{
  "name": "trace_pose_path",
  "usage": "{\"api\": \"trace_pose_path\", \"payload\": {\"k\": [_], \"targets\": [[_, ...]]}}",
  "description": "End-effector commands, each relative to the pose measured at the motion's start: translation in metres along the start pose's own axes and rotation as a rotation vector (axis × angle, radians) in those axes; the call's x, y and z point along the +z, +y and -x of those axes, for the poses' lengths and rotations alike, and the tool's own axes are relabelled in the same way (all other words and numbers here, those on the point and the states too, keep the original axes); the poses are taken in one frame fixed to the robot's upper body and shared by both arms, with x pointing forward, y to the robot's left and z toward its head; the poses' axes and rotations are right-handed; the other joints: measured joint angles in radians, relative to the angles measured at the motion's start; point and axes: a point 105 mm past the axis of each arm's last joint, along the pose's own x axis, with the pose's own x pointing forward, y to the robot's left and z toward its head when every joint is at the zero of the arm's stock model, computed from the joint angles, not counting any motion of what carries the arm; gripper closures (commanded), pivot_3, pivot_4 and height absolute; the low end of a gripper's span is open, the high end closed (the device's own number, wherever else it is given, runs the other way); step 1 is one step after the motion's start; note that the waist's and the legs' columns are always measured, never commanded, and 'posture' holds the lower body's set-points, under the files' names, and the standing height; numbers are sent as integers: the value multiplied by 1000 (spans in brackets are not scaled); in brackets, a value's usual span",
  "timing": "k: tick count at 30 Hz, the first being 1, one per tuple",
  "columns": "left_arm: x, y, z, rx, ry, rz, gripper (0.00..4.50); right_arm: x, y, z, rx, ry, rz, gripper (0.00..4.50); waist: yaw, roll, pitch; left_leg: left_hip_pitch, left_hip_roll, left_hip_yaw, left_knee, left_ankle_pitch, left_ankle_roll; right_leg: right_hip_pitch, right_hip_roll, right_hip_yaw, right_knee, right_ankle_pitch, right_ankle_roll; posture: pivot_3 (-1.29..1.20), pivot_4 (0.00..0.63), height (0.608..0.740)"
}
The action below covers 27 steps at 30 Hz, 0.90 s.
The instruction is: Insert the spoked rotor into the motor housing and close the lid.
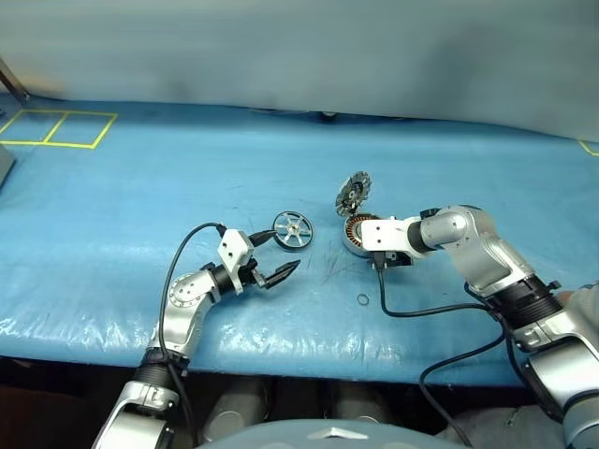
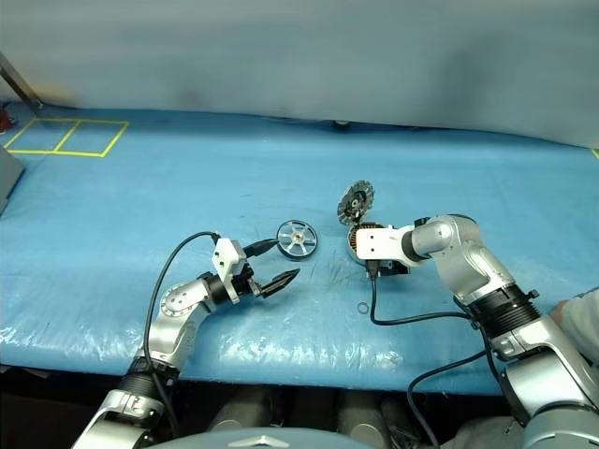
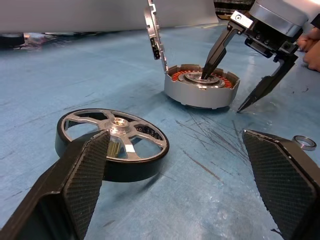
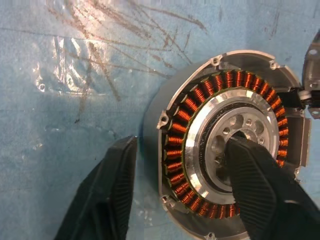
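— What is seen on the desk (image 1: 112,187)?
— The motor housing (image 3: 201,90) is straddled by the right tool (image 3: 231,86), one finger set in its centre, one outside its wall; a firm grip cannot be judged. The lid (image 1: 354,193) is stood upright.
— And the left tool (image 1: 277,257)?
— Spread wide, nothing held, just beside the spoked rotor (image 1: 293,230) lying flat. The housing's near side is hidden by the right wrist.

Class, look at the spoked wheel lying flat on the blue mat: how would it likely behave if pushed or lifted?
The spoked wheel looks like rigid metal, so probably stiff and fairly heavy for its size. Lying flat on the mat, it should slide, not roll; set on edge, it would likely roll. Its smooth rim may be slippery.
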Motion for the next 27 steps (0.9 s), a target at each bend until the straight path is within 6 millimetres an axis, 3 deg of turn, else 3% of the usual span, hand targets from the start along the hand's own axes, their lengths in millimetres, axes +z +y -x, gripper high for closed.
{"api": "trace_pose_path", "payload": {"k": [1, 3, 6, 11, 17, 27], "targets": [[9, -1, -1, -12, -19, -41, 0, 0, 10, -4, 12, -22, -44, 2097, 0, 0, 0, 0, 0, 0, 0, 0, 0, 0, 0, 0, 0, 0, 0, 0, 150, 740], [9, -1, -1, -12, -17, -43, 0, 6, 11, -3, -17, -53, -61, 2432, 0, 0, 0, 0, 0, 0, 0, 0, 0, 0, 0, 0, 0, 0, 0, 0, 150, 740], [10, 0, -1, -10, -17, -45, 0, 18, 15, -1, -57, -105, -100, 2452, 0, 0, 0, 0, 0, 0, -1, 1, -1, -1, 0, 0, 0, 0, 0, 0, 150, 740], [9, 5, 4, 19, -13, -51, 0, 45, 39, 4, -50, -211, -189, 2452, -6, 1, 0, -1, 0, 0, -2, 2, -1, -1, 0, 0, 0, 0, 0, 0, 150, 740], [10, 11, 11, 43, -2, -67, 0, 74, 46, 9, -90, -310, -268, 2452, -6, 1, 0, -1, 1, 0, -1, 0, -1, -2, 0, -1, 0, 0, -1, 0, 150, 740], [12, 21, 26, 105, 17, -96, 0, 105, 55, -18, -131, -334, -483, 2452, -6, 1, 0, -1, 2, -1, -1, 0, -2, -3, 0, -3, 0, 1, -2, 0, 150, 740]]}}
